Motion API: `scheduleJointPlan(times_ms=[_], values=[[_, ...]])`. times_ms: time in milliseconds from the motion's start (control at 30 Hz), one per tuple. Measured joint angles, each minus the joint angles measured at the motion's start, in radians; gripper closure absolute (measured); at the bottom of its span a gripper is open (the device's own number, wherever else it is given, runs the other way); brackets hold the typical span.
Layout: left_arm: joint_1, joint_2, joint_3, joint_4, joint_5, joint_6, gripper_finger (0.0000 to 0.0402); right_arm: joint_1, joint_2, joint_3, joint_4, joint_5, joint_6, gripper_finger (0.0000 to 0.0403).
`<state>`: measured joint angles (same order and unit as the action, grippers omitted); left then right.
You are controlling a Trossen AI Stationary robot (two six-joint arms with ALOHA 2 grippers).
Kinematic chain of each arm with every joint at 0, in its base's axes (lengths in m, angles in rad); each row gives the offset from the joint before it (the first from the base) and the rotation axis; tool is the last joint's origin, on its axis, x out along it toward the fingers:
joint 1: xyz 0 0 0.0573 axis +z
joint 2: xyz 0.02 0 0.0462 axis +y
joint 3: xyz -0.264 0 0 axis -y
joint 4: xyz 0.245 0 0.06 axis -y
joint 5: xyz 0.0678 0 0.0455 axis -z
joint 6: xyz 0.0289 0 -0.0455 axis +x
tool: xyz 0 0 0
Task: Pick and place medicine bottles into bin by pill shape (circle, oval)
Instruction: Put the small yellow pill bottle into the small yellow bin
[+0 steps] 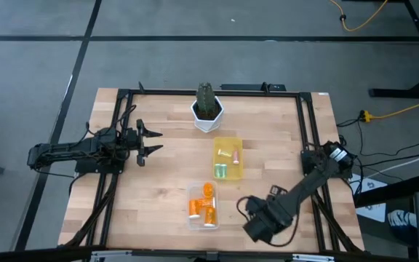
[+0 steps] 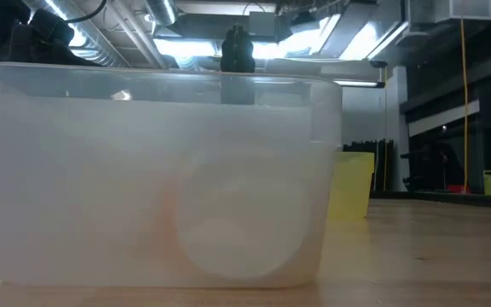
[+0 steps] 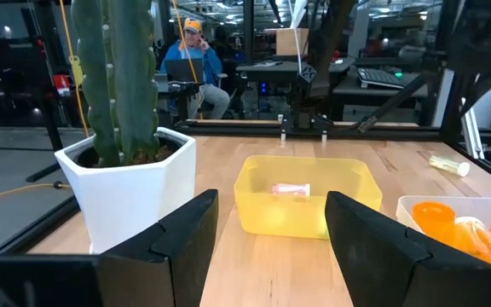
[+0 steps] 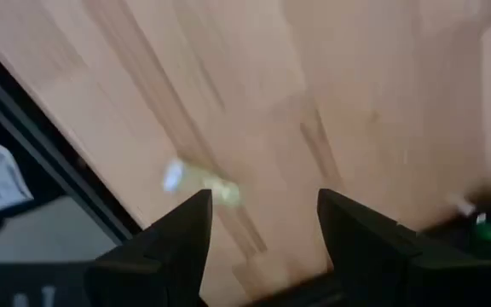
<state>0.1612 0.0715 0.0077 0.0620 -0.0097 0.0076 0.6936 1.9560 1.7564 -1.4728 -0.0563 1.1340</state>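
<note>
A yellow bin near the table's middle holds a pink vial and a green vial. A clear bin near the front edge holds several orange vials. One pale vial lies on its side on the bare wood; the right wrist view shows it blurred, just ahead of the fingers. My right gripper is open above the table, right of the clear bin, and touches nothing. My left gripper waits open and empty at the table's left.
A white pot with a green cactus stands at the far middle of the table, close to my left gripper's line of sight. The low view is filled by the clear bin, with the yellow bin behind. A person sits beyond the table.
</note>
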Motion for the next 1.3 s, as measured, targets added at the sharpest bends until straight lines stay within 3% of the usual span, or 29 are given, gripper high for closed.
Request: scheduleJointPlan(times_ms=[200, 333, 533, 733, 933, 1300], values=[[0.000, 0.000, 0.000, 0.000, 0.000, -0.004, 0.0190, 0.108, 0.000, -0.129, 0.171, -0.096, 0.013, 0.0186], [0.000, 0.000, 0.000, 0.001, 0.000, -0.004, 0.0190, 0.157, 0.000, -0.207, 0.319, -0.104, 0.015, 0.0186], [0.000, 0.000, 0.000, 0.002, 0.000, -0.004, 0.0190, 0.167, 0.000, -0.295, 0.357, -0.098, -0.020, 0.0186], [0.000, 0.000, 0.000, 0.002, 0.000, 0.002, 0.0190, 0.167, 0.000, -0.413, 0.524, -0.155, -0.119, 0.0186], [0.000, 0.000, 0.000, -0.001, 0.000, 0.003, 0.0190, 0.167, 0.004, -0.471, 0.540, -0.095, -0.080, 0.0186], [0.000, 0.000, 0.000, -0.001, 0.000, 0.002, 0.0190, 0.167, -0.002, -0.525, 0.597, -0.112, -0.009, 0.0187]])
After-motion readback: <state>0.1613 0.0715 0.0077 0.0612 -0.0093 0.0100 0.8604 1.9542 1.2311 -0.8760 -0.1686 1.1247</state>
